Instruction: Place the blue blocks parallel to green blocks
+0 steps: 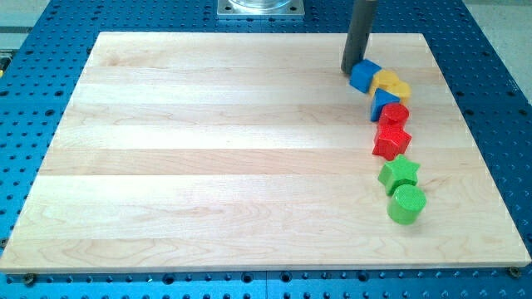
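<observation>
My tip (352, 70) sits near the board's (208, 149) top right, and it touches the blue cube (363, 75), which lies just to the tip's right and a bit lower. I have no jaws at all (only a straight dark rod), so nothing is held, just pushed. Right after the blue cube, on its far side from my tip, comes the yellow block (391, 84), and I cannot tell its shape well because two yellow bits seem to sit close together. Below that, farther from my tip toward the view's bottom, is the blue triangle (383, 103), touching the yellow block. Next comes a small red block (396, 114), then the red star (391, 141) under it. Farther still from my tip is the green star (399, 174), and last the green cylinder (406, 203), standing upright and just touching the green star. All the blocks make one bent line running down the board's right side, away from my tip.
</observation>
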You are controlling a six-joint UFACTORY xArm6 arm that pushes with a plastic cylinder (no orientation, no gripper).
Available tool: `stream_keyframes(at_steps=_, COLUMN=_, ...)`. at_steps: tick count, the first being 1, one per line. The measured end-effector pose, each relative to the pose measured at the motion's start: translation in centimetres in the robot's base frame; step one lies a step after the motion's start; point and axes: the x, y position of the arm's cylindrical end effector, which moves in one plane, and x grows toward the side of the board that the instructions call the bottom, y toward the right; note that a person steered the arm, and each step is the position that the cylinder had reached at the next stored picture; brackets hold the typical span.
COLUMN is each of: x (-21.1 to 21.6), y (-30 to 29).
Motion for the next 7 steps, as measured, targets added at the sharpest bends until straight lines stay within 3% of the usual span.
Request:
stream_keyframes(at_steps=1, x=-1.3, y=0.0)
stream_keyframes(at_steps=2, x=-2.4, y=4.0)
stream_keyframes(at_steps=4, x=7.2, y=-0.1)
stream_keyframes(at_steps=5, x=2.5, y=-0.8)
stream_keyframes(at_steps=6, x=3.6, y=1.4)
stream_keyframes(at_steps=7, x=10.8, y=0.3)
